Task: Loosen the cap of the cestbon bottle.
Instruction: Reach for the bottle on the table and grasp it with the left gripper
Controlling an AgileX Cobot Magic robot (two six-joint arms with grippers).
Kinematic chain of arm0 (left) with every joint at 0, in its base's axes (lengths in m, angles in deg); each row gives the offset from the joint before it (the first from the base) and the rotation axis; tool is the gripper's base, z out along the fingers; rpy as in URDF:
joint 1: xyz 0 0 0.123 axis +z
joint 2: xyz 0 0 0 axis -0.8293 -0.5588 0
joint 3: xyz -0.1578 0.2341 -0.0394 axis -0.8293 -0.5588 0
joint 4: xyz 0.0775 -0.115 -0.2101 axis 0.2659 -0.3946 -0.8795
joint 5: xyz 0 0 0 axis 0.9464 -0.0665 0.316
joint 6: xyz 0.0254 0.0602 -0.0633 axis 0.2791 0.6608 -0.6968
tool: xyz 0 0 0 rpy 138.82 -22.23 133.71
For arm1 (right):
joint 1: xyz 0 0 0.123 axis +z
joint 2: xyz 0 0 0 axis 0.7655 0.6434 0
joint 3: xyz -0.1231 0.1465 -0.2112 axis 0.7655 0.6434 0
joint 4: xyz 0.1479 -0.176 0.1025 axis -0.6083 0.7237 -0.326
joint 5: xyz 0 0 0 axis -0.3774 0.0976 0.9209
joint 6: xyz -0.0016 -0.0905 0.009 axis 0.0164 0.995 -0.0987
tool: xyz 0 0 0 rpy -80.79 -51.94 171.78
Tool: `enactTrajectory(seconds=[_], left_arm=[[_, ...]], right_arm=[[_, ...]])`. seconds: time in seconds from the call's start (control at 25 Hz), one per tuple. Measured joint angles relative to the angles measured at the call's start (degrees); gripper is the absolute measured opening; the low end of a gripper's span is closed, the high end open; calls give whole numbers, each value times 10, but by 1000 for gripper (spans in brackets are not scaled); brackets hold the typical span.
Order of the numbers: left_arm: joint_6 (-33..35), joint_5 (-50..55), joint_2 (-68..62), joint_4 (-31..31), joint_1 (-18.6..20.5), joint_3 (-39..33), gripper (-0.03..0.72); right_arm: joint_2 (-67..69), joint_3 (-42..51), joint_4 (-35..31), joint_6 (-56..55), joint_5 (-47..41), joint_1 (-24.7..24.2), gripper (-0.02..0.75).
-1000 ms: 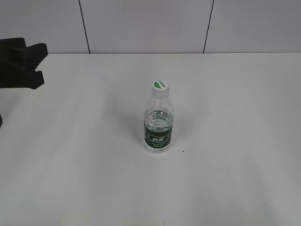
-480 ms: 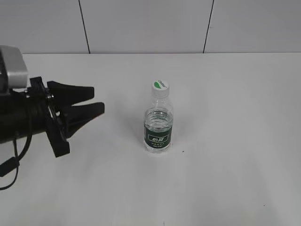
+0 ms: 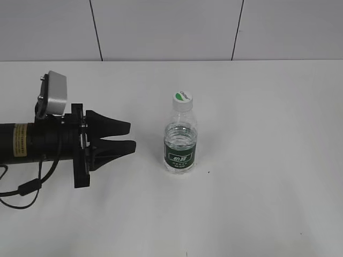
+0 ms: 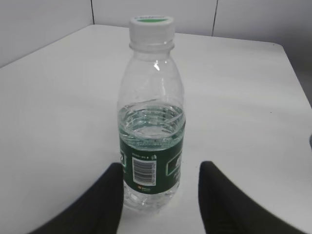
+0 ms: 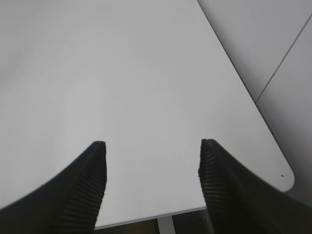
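Looks like we're at the approach step: the left end effector sits open and empty, aimed at the cestbon bottle standing upright mid-worktop, cap untouched, so next it needs to clamp the body while the open right end effector comes for the cap.

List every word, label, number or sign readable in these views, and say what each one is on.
Nothing reads clearly enough to quote.
cestbon bottle, green label band: white characters, too blurred to read.
Same label in the left wrist view: barcode with tiny print, illegible.
cap: green leaf mark with small lettering, too small to read.
Left arm's yellow sticker: print too small.
Table: no text.
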Motion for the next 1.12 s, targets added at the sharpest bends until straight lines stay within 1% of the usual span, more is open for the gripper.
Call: enactTrajectory(seconds=[0.08,0.16,0.24,0.28,0.32,0.4,0.56,0.64,0.92,1.04,1.12], left_arm=[[-20,0,-14,7,1,17,363],[-49,0,-28,23,1,37,442],[-84,0,-41,38,1,60,557],[-96,0,-47,48,1,69,596],[-103,-1,-52,56,1,78,615],[-112,-1,-61,65,1,88,617],[-115,-1,-74,81,1,101,557],[-116,-1,-77,84,1,105,541],[-117,-2,-78,86,-6,111,514],[-117,-2,-79,70,-23,112,539],[-117,-3,-84,55,-32,112,591]], right_arm=[[0,0,0,0,0,0,463],[0,0,0,0,0,0,463],[0,0,0,0,0,0,463],[0,0,0,0,0,0,463],[0,0,0,0,0,0,463],[0,0,0,0,0,0,463],[0,0,0,0,0,0,463],[0,0,0,0,0,0,463],[0,0,0,0,0,0,463],[0,0,0,0,0,0,463],[0,0,0,0,0,0,463]])
